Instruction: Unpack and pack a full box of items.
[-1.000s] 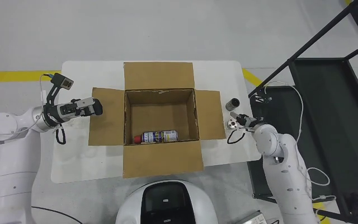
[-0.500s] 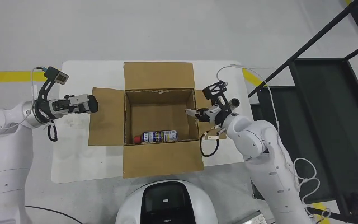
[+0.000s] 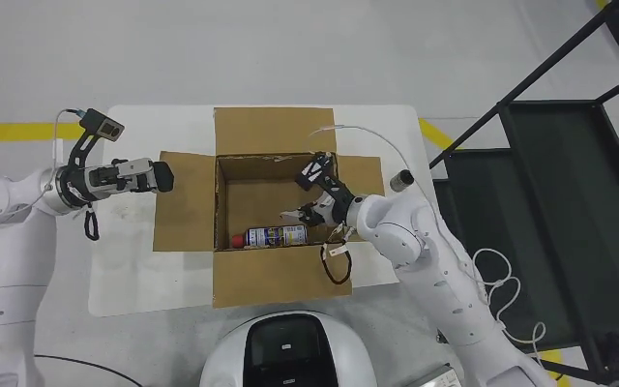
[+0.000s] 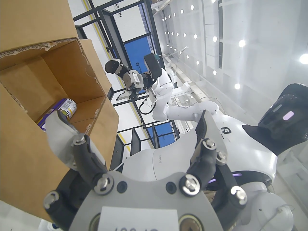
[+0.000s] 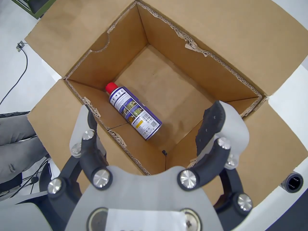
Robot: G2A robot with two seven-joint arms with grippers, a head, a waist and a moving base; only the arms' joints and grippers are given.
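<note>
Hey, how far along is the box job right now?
Done: the box is open and nearly empty, and a small metal cylinder sits out on the table. In hand: nothing; the right pincer hangs open over the box, above the spray can lying inside. Left: that can probably comes out, then everything gets packed back.

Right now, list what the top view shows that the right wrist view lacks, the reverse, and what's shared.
Top view adds the left gripper, open beside the left flap of the cardboard box, and a black rack. Right wrist view adds a green-framed stand beyond the box. Both share the box, the spray can lying inside, the open right gripper above, and a small cylinder.
</note>
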